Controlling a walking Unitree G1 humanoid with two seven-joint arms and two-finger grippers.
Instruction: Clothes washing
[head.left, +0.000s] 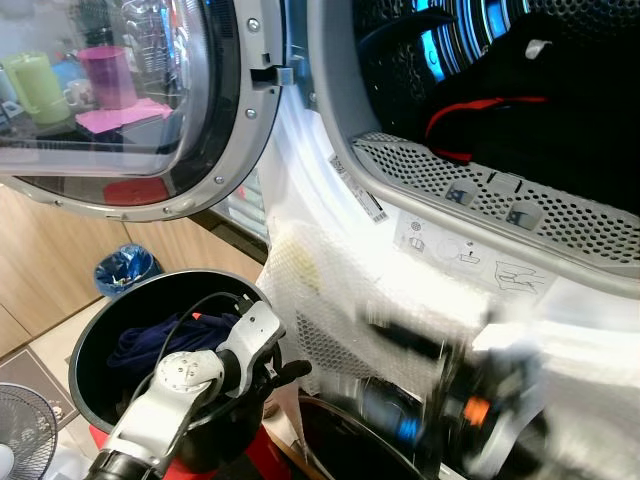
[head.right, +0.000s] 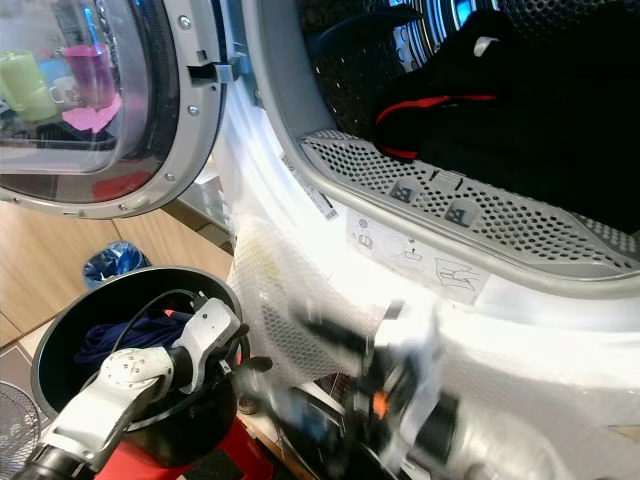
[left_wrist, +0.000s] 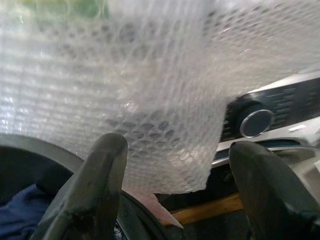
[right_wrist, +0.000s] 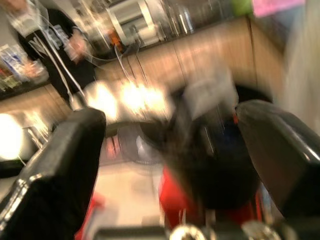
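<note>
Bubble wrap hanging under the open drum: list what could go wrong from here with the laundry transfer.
1. The bubble wrap drapes right in front of the open left gripper, so it might be snagged instead of clothing.
2. The right gripper is motion-blurred near the machine front; a fast swing could strike the perforated drum lip.
3. Blue clothes lie in the black basket; dragging them out might tip it.

grippers 2 | basket 1 | fan 1 | person 1
</note>
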